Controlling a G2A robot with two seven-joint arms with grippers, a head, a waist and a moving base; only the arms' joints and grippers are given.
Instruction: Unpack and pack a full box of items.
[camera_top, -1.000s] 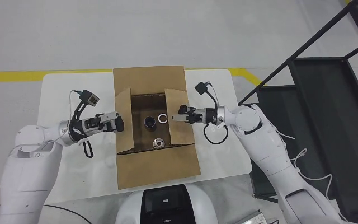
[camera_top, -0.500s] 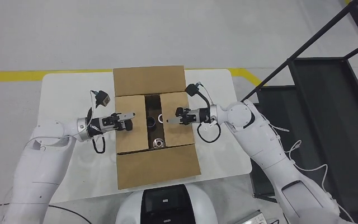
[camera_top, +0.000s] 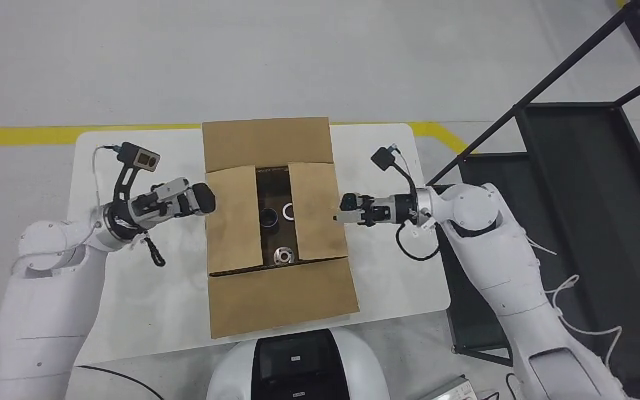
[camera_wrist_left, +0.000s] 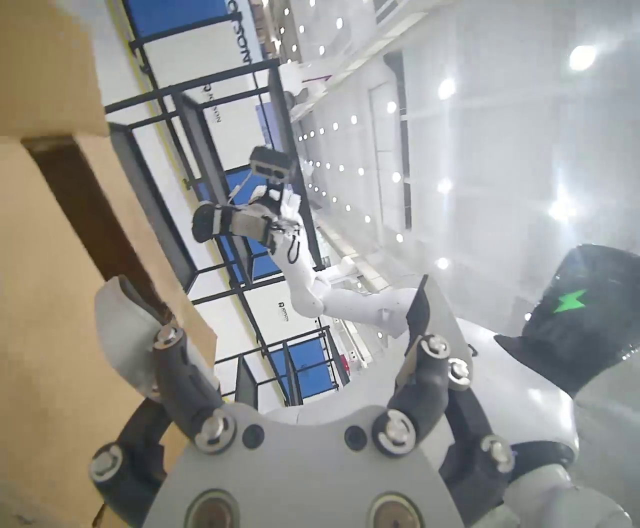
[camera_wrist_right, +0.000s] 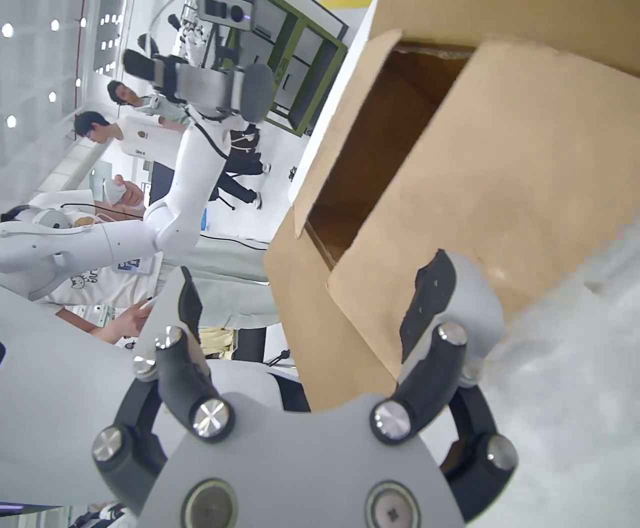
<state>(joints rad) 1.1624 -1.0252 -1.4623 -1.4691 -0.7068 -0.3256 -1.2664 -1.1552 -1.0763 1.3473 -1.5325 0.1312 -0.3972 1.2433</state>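
Box: placed at frame centre, side flaps folded nearly shut.
Items: seen through the middle gap.
Left gripper: spread wide, held just left of box.
Right gripper: spread wide, held just right.

The box is plain brown cardboard with a dark interior, the table white, the floor pale grey crossed by a yellow stripe, and the left gripper and right gripper are light grey with black links and silver screws.
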